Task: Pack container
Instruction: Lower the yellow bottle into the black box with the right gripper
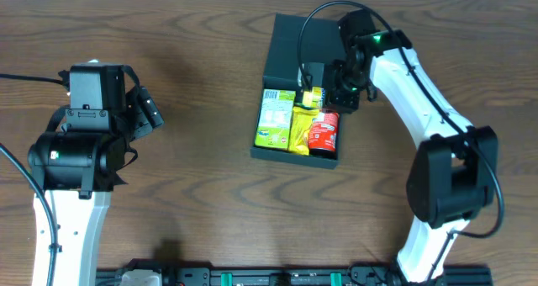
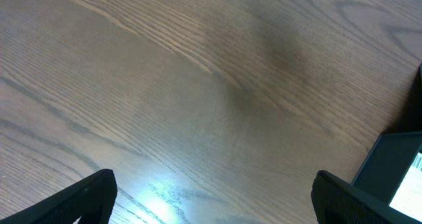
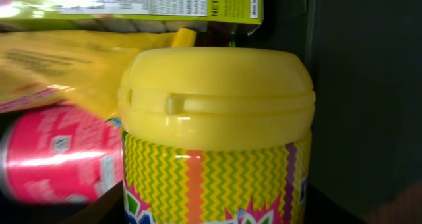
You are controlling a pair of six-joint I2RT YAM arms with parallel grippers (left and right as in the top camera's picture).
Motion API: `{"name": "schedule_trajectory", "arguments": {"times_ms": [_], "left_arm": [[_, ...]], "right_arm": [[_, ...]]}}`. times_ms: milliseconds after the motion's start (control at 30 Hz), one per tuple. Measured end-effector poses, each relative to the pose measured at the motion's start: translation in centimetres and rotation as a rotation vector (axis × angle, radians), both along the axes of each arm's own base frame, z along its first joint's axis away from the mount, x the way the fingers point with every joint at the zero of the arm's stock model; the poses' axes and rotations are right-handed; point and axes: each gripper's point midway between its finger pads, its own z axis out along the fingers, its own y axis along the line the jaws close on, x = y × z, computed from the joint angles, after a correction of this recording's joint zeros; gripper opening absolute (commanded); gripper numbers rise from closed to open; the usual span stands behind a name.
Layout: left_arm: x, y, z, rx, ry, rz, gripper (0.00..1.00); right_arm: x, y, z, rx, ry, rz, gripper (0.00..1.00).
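Observation:
The dark container (image 1: 271,153) lies open at the table's middle, its flap lid (image 1: 290,42) folded back on the far side. Inside lie a green-yellow carton (image 1: 275,118), a yellow bag (image 1: 302,128) and a red can (image 1: 324,131). My right gripper (image 1: 326,88) is down in the container's far right part, shut on a yellow-lidded jar (image 1: 312,97). In the right wrist view this zigzag-patterned jar (image 3: 214,118) fills the space between the fingers (image 3: 217,214), with the red can (image 3: 53,158) beside it. My left gripper (image 1: 147,109) is open and empty over bare table, far left of the container.
The left wrist view shows wood-grain table between the open fingers (image 2: 214,204) and a corner of the container (image 2: 395,165) at the right edge. The container's inner wall (image 3: 369,85) stands close on the jar's right.

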Motion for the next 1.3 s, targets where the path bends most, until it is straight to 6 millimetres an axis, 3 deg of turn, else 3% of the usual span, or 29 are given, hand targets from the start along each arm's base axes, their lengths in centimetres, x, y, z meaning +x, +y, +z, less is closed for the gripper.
{"name": "schedule_trajectory", "arguments": {"times_ms": [200,433,533,700,933,1000,1167,1300], "left_arm": [[0.0,0.0,0.0,0.000,0.000,0.000,0.95],[0.0,0.0,0.0,0.000,0.000,0.000,0.95],[0.0,0.0,0.0,0.000,0.000,0.000,0.95],[0.0,0.0,0.0,0.000,0.000,0.000,0.95],[0.0,0.0,0.0,0.000,0.000,0.000,0.95],[0.0,0.0,0.0,0.000,0.000,0.000,0.95],[0.0,0.0,0.0,0.000,0.000,0.000,0.95],[0.0,0.0,0.0,0.000,0.000,0.000,0.95]], "right_arm": [[0.6,0.2,-1.0,0.000,-0.005,0.005,0.60],[0.7,0.3,-1.0,0.007,-0.008,0.007,0.74],[0.7,0.3,-1.0,0.010,-0.010,0.010,0.75],[0.8,0.3,-0.9,0.010,-0.015,0.010,0.67],[0.9,-0.2,-1.1,-0.022,-0.014,-0.008,0.67],[0.6,-0.4,-1.1,-0.032,0.000,-0.020,0.72],[0.1,-0.8,0.0,-0.041,0.011,-0.067,0.75],[0.1,-0.8,3.0,-0.013,-0.041,-0.139,0.71]]}}
